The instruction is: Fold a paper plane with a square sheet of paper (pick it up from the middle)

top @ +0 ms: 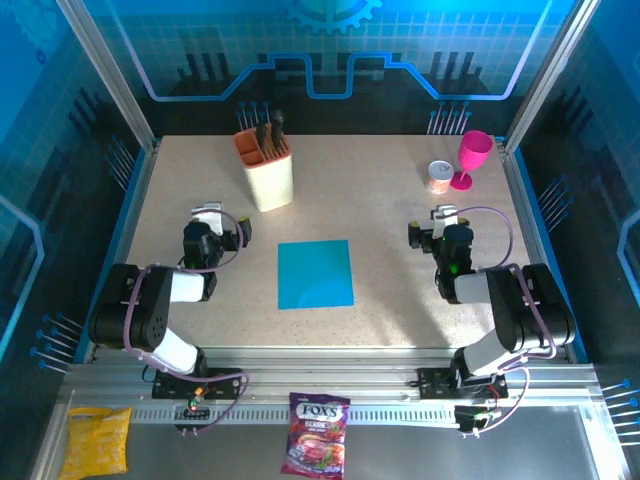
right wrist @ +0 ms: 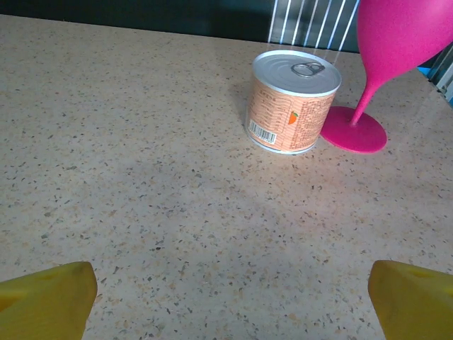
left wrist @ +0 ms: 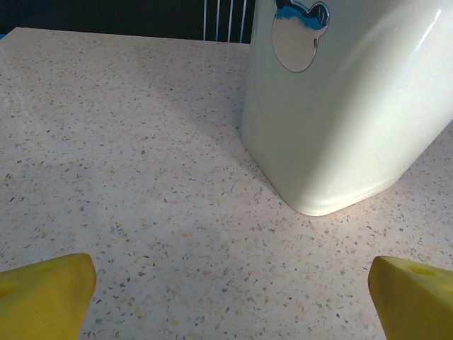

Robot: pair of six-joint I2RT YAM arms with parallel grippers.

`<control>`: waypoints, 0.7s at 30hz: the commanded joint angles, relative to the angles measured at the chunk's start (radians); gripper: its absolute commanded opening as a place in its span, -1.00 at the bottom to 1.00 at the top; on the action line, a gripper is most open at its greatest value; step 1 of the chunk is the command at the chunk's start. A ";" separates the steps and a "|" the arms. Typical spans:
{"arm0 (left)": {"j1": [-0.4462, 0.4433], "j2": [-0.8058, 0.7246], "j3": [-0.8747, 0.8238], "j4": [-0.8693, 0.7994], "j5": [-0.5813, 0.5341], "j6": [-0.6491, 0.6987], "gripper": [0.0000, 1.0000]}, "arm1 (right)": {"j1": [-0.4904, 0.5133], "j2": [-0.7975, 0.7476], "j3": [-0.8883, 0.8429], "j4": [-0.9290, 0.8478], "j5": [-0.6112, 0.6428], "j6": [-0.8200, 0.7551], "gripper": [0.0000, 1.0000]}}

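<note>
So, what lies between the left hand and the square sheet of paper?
Nothing: the top view shows bare table between the left hand and the square sheet of paper.

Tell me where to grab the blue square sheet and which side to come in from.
Take the square sheet of paper at its middle, coming straight down from above. It lies flat on the table with no lifted edge visible to get under, so a side approach would likely just push it; a centre pinch should bunch it up.

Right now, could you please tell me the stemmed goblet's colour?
The stemmed goblet is bright pink, clearest in right wrist view.
</note>
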 commanded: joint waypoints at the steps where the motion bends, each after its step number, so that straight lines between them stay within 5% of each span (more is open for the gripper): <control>1: 0.002 0.009 -0.014 0.029 -0.008 0.017 1.00 | -0.003 -0.003 0.015 0.011 -0.008 0.005 0.99; 21: 0.003 0.009 -0.012 0.024 -0.010 0.016 1.00 | -0.005 -0.004 0.017 0.007 -0.010 0.007 0.99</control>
